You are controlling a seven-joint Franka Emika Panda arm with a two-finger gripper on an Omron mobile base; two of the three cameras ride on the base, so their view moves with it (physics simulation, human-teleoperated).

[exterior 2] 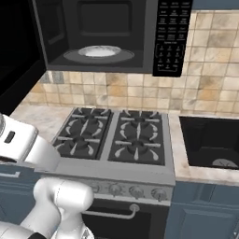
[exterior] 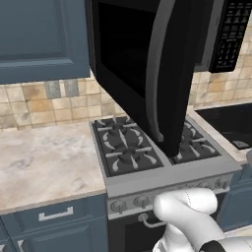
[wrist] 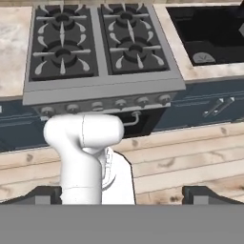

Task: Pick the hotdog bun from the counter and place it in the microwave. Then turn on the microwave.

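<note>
Black glass and steel ahead of me: the microwave (exterior 2: 105,37) hangs over the stove (exterior 2: 116,135), its door (exterior: 142,64) swung wide open, and a white plate (exterior 2: 100,51) sits on the turntable inside. My gripper (wrist: 122,194) is high and pulled back, looking down at the stove front and the wooden floor; the fingers (wrist: 205,194) stand as far apart as they go, with nothing between them.

The bun I can't find. The counter (exterior: 44,157) left of the stove shows bare marbled stone as far as I can see it, and the strip at the stove's right edge, by the sink (exterior 2: 210,140), shows no bread either. It may lie on a part of the counter outside these views, so I judge the pick hasn't begun.

When I reach it, I expect it to be light and soft (bread gives under pressure), so a gentle squeeze is enough; too hard and it crushes. I'd take it across its short width at the middle, fingers straddling the long axis, so it won't pivot or droop. The crust shouldn't be slippery.
</note>
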